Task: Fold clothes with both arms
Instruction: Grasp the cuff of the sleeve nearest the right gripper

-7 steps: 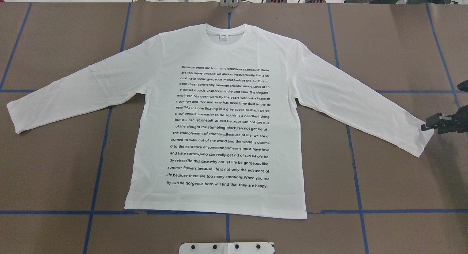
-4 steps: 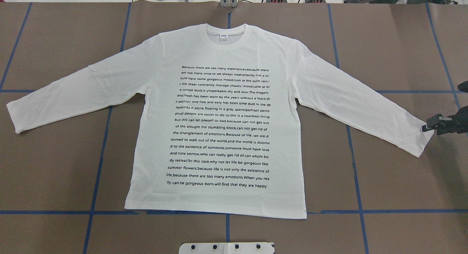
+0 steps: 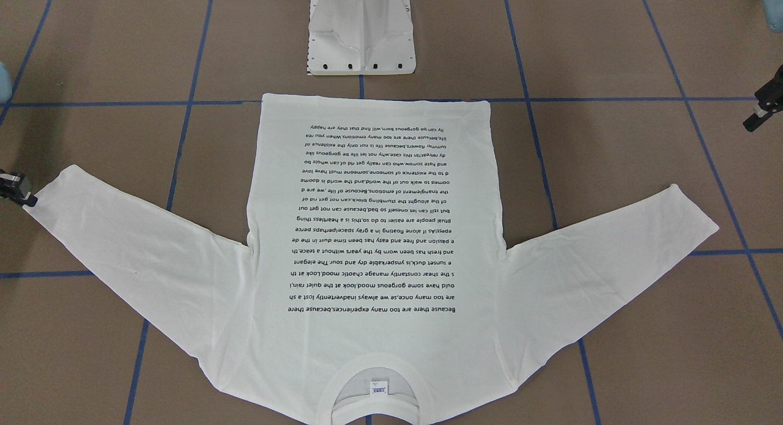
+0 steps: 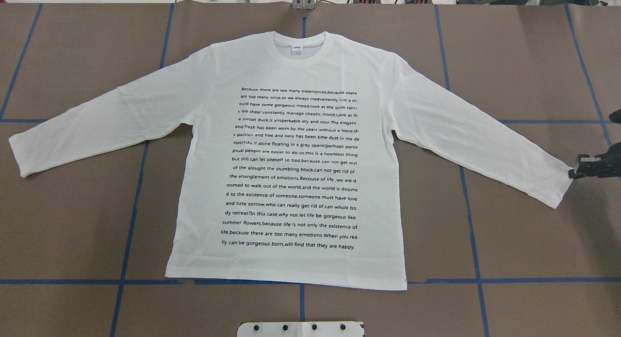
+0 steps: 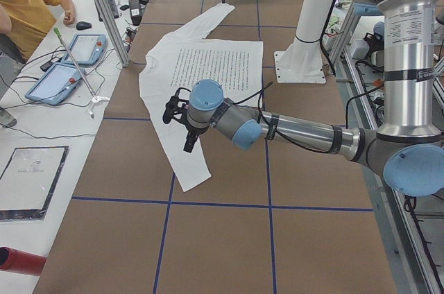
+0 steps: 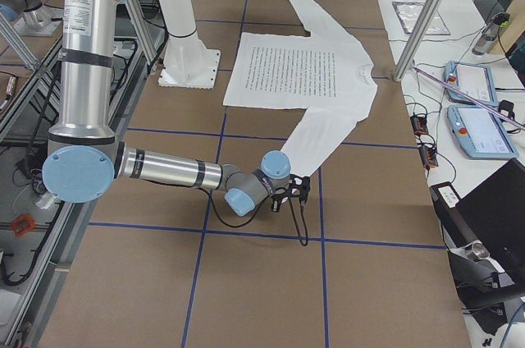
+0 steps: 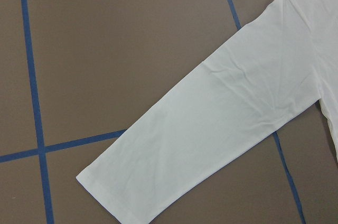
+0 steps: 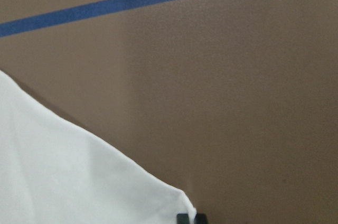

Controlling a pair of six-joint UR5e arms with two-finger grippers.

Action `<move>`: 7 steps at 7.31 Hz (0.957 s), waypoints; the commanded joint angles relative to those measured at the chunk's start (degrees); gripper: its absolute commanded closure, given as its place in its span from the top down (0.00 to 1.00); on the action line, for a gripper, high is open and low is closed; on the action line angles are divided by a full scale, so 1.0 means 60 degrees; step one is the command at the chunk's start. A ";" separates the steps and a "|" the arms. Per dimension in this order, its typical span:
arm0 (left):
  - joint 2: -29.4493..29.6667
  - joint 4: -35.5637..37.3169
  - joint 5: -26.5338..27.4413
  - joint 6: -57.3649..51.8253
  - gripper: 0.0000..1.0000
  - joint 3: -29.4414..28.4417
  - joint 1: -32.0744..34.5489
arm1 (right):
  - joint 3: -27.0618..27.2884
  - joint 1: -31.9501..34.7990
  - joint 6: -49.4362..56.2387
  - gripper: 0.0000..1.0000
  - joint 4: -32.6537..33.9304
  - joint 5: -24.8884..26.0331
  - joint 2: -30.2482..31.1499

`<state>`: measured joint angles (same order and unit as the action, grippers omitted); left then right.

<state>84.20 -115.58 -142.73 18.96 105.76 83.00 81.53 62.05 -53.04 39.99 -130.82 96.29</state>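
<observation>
The white long-sleeved T-shirt [image 4: 291, 157] lies flat on the brown table, printed text up, collar at the far side and both sleeves spread out. My right gripper [image 4: 577, 172] is low at the table's right edge, its tip at the upper corner of the right sleeve cuff [image 4: 563, 186]. The right wrist view shows that corner [image 8: 179, 200] beside a dark fingertip; whether the jaws hold cloth is unclear. My left gripper [image 3: 749, 124] hangs above the table beside the left sleeve [image 7: 222, 129], apart from it. Its jaws are wide open.
The white pedestal base [image 4: 301, 328] stands just before the shirt's hem. Blue tape lines [image 4: 131, 206] grid the table. A seated person [image 5: 24, 3] and control tablets [image 5: 66, 65] are at a side table beyond the far edge. An aluminium post [image 6: 426, 20] stands near the collar.
My right gripper has barely moved and is still at the right cuff's outer corner. The shirt has not visibly shifted.
</observation>
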 commanded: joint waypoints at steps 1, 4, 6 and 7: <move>0.0014 -0.0015 0.0000 -0.0024 1.00 0.0010 0.0009 | 0.0630 0.0014 -0.0387 0.00 0.0000 -0.0227 0.0006; 0.0000 -0.0015 0.0000 -0.0010 1.00 0.0068 0.0009 | 0.2142 -0.0073 -0.3437 0.00 0.0176 -0.1077 -0.1143; -0.0015 -0.0015 -0.0015 0.0004 1.00 0.0068 0.0009 | 0.1983 -0.0744 -0.6120 0.00 0.0771 -0.0817 -0.3294; -0.0073 -0.0015 -0.0015 0.0005 1.00 0.0068 0.0024 | 0.1983 -0.0921 -0.6392 0.00 0.1879 -0.0263 -0.4421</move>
<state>84.06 -115.66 -142.79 18.93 106.16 83.08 93.47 58.18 -86.47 45.17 -135.26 77.88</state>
